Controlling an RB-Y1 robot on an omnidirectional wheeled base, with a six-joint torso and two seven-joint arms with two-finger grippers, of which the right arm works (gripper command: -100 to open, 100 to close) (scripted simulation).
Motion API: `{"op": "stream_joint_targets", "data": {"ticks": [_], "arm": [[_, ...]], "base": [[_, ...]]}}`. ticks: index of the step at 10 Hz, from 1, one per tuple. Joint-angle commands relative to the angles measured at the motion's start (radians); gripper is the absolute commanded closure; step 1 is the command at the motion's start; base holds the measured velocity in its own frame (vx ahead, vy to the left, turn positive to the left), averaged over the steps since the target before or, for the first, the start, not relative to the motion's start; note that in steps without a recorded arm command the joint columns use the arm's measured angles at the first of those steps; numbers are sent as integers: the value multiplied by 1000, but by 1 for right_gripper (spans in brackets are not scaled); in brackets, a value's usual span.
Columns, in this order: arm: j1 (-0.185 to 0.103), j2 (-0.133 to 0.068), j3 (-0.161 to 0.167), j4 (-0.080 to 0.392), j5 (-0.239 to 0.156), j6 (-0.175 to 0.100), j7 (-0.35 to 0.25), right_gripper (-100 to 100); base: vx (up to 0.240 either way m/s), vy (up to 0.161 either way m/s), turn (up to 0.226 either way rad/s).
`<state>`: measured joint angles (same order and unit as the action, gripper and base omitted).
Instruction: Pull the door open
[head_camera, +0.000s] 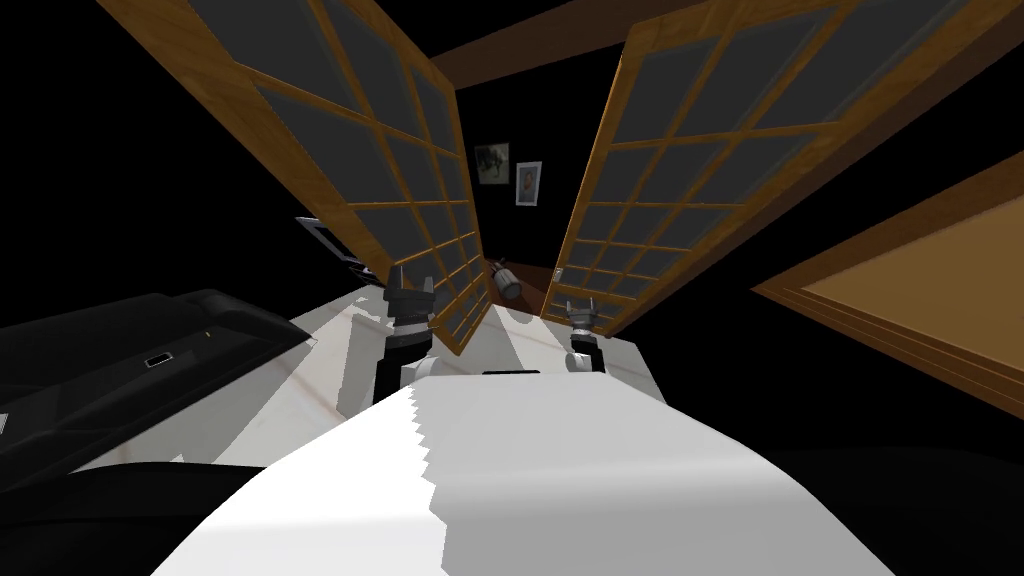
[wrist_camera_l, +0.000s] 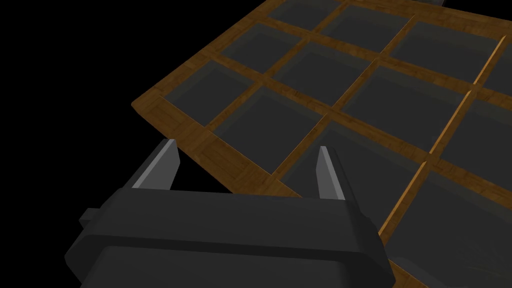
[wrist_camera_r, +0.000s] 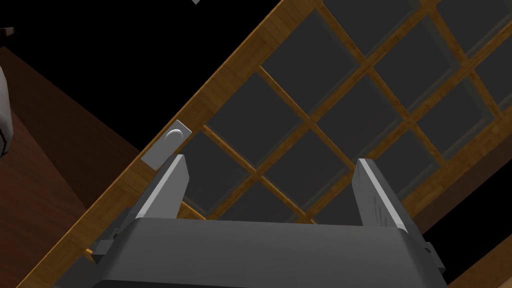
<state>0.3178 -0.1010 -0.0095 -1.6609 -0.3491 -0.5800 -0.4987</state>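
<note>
Left claw (wrist_camera_l: 246, 145) and right claw (wrist_camera_r: 271, 159) open at wood-latticed glass doors (head_camera: 650, 190).
Round-knobbed flat grey plate (wrist_camera_r: 167, 144) just beside right claw.

home: glazed double doors (head_camera: 640, 170), framed pictures (head_camera: 528, 183)

Dim, uneven light, sharp edge to edge. The head view splays toward its corners, with black areas (head_camera: 120, 150) at 9 and 4 o'clock. Wood on the left door (head_camera: 330, 130) and right door (head_camera: 680, 150) glows warm, and the panes are dull grey. The robot's white body, at 6 o'clock, is brightest.
</note>
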Motion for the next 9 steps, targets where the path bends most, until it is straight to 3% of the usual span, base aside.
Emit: {"op": "stream_joint_targets", "data": {"ticks": [1, 9], "arm": [[-9, -1, 3, 40, -24, -19, -32, -100], [-84, -15, 4, 257, -148, -100, -190, -100]], "base": [[94, -50, 80], [91, -47, 96]]}}
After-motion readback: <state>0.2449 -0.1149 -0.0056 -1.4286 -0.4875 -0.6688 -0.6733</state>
